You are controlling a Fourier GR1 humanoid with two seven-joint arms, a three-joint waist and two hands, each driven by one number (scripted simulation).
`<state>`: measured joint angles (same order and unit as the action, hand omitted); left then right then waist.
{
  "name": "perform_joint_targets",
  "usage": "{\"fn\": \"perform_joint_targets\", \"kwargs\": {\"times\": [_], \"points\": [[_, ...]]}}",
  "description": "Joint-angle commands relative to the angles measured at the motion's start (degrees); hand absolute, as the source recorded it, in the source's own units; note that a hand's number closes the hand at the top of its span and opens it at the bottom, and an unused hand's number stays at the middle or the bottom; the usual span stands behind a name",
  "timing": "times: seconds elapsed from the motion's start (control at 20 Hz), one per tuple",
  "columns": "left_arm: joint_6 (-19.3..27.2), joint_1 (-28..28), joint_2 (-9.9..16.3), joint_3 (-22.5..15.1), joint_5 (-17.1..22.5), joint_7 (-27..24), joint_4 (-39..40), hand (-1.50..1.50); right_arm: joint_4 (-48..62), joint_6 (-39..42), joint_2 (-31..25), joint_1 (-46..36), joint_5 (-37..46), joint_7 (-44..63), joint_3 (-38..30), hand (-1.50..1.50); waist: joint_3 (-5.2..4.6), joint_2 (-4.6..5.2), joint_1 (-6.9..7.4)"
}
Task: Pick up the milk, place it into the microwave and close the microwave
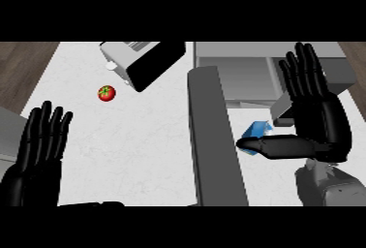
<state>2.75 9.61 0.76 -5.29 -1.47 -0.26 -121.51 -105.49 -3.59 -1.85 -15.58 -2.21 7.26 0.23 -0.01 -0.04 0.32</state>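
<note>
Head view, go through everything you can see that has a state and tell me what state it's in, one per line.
Microwave door: open, swung out toward the robot.
Milk carton: on the counter by the right thumb, mostly hidden, not gripped.
Right hand: open, fingers straight, thumb out toward the carton.
Left hand: open, resting at the lower left.
Tomato: loose on the counter.
Toaster: slots empty, as far as shows.

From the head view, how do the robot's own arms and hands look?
Both hands are matte black, with long segmented fingers and a thick thumb. The left robot hand shows at the view's lower left, the right robot hand at the right. Below the right one a grey, rounded forearm shows. No cables or markings are visible.
</note>
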Motion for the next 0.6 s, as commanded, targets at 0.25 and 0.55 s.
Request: {"fn": "perform_joint_targets", "kwargs": {"times": [0.25, 0.55], "points": [[-0.89, 10.78, -0.72, -5.77, -1.74, -3.65, -5.6, -1.5, 6.46, 0.15, 0.67, 5.42, 3.46, -5.92, 1.47, -1.5, 0.01, -0.02, 0.06], [-1.08, 5.92, 0.72, -1.69, 1.07, 1.58, -7.1, -1.5, 13.48, 1.68, 0.1, 8.21, 3.93, -13.33, 0.1, -1.5, 0.01, 0.04, -0.13]]}}
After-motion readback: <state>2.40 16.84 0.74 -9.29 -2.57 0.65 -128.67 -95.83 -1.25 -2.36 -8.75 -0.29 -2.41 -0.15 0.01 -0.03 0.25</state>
